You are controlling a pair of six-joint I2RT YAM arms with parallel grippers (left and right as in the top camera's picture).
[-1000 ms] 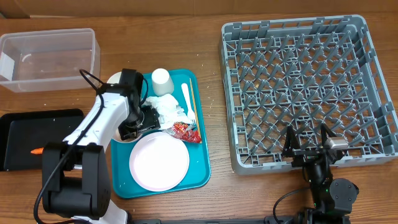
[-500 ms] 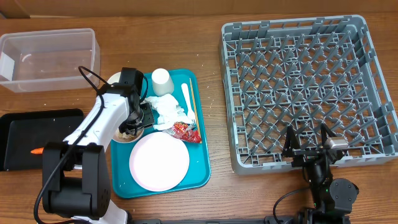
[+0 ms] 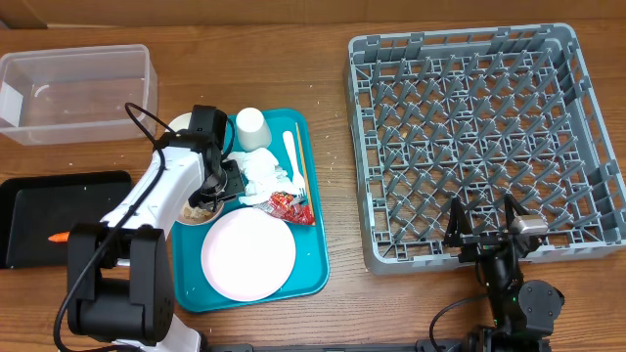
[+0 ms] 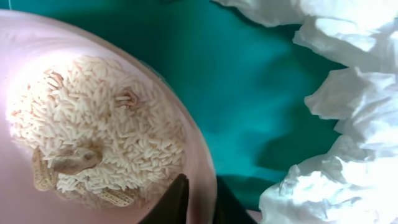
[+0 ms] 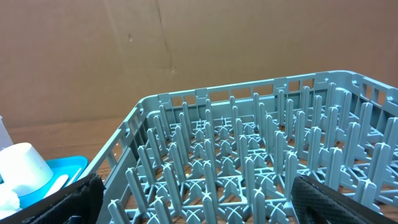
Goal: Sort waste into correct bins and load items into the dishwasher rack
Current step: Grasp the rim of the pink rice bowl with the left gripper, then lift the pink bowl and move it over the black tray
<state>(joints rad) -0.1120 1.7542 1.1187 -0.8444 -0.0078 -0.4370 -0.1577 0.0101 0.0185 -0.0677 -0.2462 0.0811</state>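
In the overhead view I see the clear tub (image 3: 78, 93) at the upper left. Below it at the left edge is the black tray (image 3: 68, 200), with the orange carrot (image 3: 59, 237) lying in its lower part. The teal tray (image 3: 315, 256) in the middle carries the rest of the load. The white cup (image 3: 251, 127) is at its top, with the fork (image 3: 290, 154) and chopstick (image 3: 301, 161) side by side along its right edge. The crumpled tissue (image 3: 264, 174) is in its centre, the red wrapper (image 3: 289, 204) is just below that, and the pink plate (image 3: 249, 256) is at the bottom. The bowl (image 3: 193, 213) sits at the tray's left edge. My left wrist camera shows it holding rice and beige food scraps (image 4: 93, 124), with tissue along the right of that frame.

The grey rack (image 3: 479, 137) fills the right half of the table (image 3: 333, 323).

My left arm reaches up from the lower left and bends down over the bowl. The left gripper (image 3: 210, 198) is clamped on the bowl's rim, one finger inside and one outside. The right gripper (image 3: 481, 210) hangs at the rack's lower edge, tilted up across the pegs, with its fingers spread wide and holding nothing.
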